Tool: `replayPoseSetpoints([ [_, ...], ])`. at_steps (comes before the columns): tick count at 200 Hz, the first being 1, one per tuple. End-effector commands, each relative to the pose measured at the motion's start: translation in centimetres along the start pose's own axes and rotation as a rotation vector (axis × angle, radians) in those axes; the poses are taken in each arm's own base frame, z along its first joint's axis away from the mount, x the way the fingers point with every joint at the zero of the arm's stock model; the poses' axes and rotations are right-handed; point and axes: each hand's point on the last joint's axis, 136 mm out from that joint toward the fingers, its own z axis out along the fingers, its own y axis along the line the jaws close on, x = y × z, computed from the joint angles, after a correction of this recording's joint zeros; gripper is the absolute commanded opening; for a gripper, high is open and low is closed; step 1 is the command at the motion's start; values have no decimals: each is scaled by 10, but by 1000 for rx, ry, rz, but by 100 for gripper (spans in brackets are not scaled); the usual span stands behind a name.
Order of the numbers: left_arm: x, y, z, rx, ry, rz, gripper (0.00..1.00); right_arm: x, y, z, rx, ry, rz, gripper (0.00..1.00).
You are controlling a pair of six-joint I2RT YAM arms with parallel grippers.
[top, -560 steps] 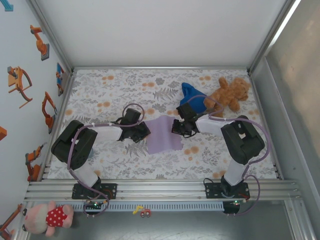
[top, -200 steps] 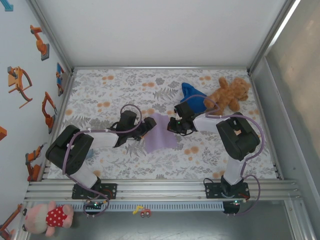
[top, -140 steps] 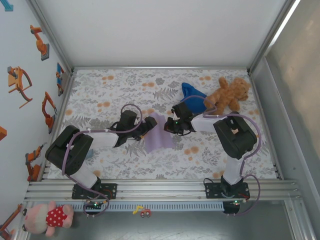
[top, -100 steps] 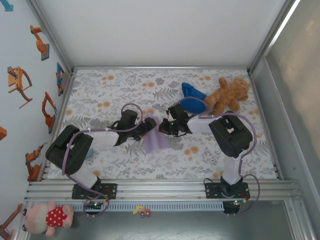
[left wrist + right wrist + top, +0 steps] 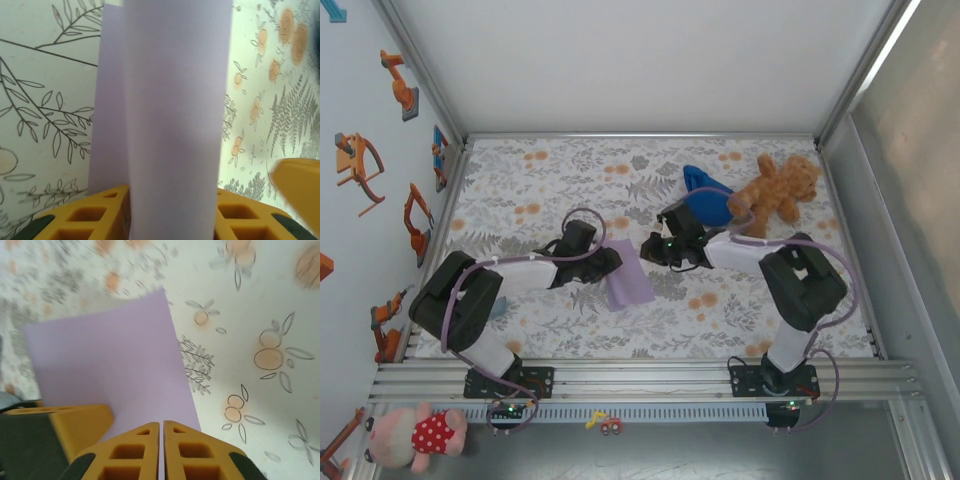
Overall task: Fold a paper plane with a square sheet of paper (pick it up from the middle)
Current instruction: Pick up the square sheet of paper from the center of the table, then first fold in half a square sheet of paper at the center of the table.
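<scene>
Both arms reach low over the flowered table (image 5: 520, 190), elbows out, wrists nearly meeting mid-table. The left claw (image 5: 609, 263) points right, at the near-left side of the lilac paper sheet (image 5: 629, 283). The sheet is folded to a narrow strip. From the wrist it drapes over the yellow fingers (image 5: 82, 220), which are partly open. The right claw (image 5: 650, 250) points left with its fingers pressed together, tips at the sheet's edge and nothing seen between them. A blue cloth (image 5: 705, 195) and a teddy bear (image 5: 775, 190) lie beyond the right arm.
</scene>
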Motion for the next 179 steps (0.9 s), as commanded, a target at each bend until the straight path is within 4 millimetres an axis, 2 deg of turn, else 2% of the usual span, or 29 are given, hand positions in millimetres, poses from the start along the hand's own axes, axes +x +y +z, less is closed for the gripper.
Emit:
replayPoseSetpoints([
  [1, -15, -36, -30, 95, -46, 110, 32, -21, 3, -36, 13, -118, -71, 16],
  [27, -27, -67, -62, 230, -71, 153, 31, -36, 17, -63, -99, -187, -69, 34],
  [59, -40, -101, -100, 417, -52, 160, 30, -50, 57, -96, -344, -223, -90, 53],
  [98, -48, -144, -141, 615, -34, 203, 29, -51, 92, -109, -490, -181, -133, 67],
  [146, -51, -174, -165, 764, -2, 223, 29, -55, 120, -117, -657, -151, -130, 75],
  [179, -52, -177, -162, 785, 33, 214, 29, -54, 133, -123, -681, -122, -141, 75],
])
